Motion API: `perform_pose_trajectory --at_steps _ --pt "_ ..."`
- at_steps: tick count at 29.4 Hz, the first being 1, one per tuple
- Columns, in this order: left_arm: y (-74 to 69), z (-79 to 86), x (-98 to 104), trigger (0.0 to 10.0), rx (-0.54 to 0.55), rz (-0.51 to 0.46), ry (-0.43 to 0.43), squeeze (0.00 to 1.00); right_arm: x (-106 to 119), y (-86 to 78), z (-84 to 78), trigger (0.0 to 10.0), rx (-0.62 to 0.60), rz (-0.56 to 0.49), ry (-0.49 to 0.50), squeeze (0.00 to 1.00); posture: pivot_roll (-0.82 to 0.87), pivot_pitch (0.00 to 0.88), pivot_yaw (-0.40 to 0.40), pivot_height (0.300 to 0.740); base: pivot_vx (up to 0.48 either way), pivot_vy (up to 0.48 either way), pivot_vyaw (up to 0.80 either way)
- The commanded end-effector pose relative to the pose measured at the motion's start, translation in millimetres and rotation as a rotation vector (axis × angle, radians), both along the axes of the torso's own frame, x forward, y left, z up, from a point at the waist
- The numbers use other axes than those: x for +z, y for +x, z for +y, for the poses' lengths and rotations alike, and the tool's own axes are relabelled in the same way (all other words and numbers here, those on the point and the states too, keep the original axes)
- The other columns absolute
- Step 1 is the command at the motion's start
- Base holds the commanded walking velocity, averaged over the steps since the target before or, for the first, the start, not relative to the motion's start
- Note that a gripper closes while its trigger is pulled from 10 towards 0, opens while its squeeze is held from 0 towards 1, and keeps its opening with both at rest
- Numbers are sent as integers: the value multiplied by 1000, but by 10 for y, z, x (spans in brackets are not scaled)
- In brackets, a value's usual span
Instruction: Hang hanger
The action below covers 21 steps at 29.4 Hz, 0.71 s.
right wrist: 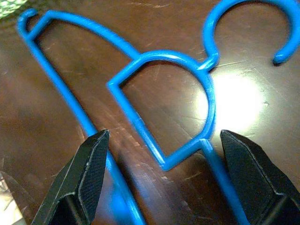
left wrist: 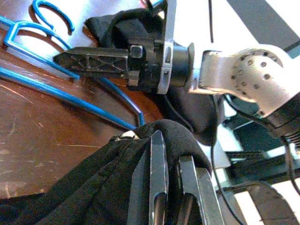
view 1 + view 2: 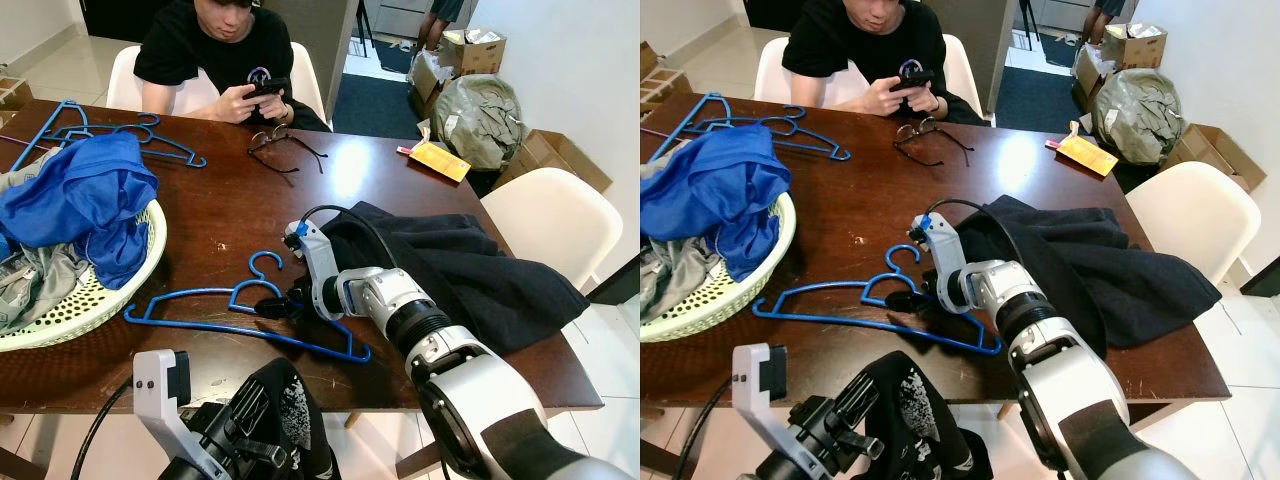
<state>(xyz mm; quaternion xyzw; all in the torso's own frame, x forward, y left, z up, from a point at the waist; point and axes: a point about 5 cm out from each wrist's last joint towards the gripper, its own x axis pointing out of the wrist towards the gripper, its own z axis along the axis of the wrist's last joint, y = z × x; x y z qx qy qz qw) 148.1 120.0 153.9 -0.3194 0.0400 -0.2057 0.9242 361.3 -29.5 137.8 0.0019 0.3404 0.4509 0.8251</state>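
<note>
On dark wooden table (image 3: 230, 215), blue hanger (image 3: 240, 300) lying flat

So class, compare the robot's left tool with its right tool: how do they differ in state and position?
The left tool is shut on a black garment, held above the table's near edge; the right tool is open and holds nothing. The right tool sits low over the table, straddling the blue hanger near its hook, while the left tool is at the table's edge. Both have two long black fingers.
</note>
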Motion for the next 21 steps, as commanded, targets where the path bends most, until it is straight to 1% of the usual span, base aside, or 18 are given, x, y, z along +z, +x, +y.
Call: perform_pose_trajectory --at_steps 1,3,4,5,6,8,11,12,14,16,20,21 --pt "-28 -52 99 10000 2 -43 -49 0 -431 -269 -12 10000 7 259 -46 0 246 151 -211 735 0 0 0" --pt "-28 -52 99 10000 2 -43 -49 0 -431 -269 -12 10000 7 259 -46 0 246 151 -211 735 0 0 0" --pt "-35 -56 104 10000 6 -45 -51 0 -446 -311 27 10000 -3 322 -8 0 237 153 -216 735 0 0 0" --pt "-35 -56 104 10000 6 -45 -51 0 -446 -311 27 10000 -3 322 -8 0 237 153 -216 735 0 0 0" --pt "-39 -62 110 10000 7 -47 -53 0 -461 -351 61 10000 -14 380 18 0 229 155 -224 735 0 0 0" --pt "-39 -62 110 10000 7 -47 -53 0 -461 -351 61 10000 -14 380 18 0 229 155 -224 735 0 0 0" --pt "-46 -78 123 10000 6 -51 -57 0 -530 -453 123 10000 -24 483 35 0 229 157 -230 735 0 0 0" --pt "-46 -78 123 10000 6 -51 -57 0 -530 -453 123 10000 -24 483 35 0 229 157 -230 735 0 0 0" --pt "-55 -80 124 10000 8 -52 -58 0 -572 -506 146 10000 -17 518 32 0 232 156 -232 735 0 0 0" --pt "-55 -80 124 10000 8 -52 -58 0 -572 -506 146 10000 -17 518 32 0 232 156 -232 735 0 0 0" --pt "-63 -81 124 10000 11 -51 -59 0 -623 -567 158 10000 1 556 23 0 233 156 -235 735 0 0 0" --pt "-67 -82 125 10000 12 -51 -59 0 -641 -601 163 10000 1 593 34 0 235 154 -241 735 0 0 0"
